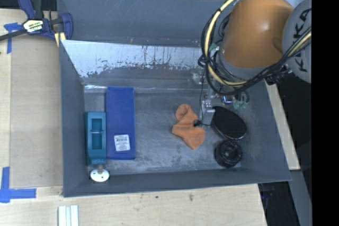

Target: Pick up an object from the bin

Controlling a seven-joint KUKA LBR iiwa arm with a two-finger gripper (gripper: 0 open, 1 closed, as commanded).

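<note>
My gripper (204, 113) reaches down from under the arm's orange dome in the right half of the bin. Its lower end is at the right edge of a crumpled orange cloth (187, 128) lying on the bin floor. Just right of the gripper lies a flat black oval thing (229, 124), and below that a round black cap (228, 153). Whether the gripper touches the cloth cannot be told.
On the left of the bin a dark blue box (120, 122) with a white label lies next to a teal tool (96, 136). A small white round piece (99, 174) sits at the front left corner. The arm's dome and cables hang over the back right.
</note>
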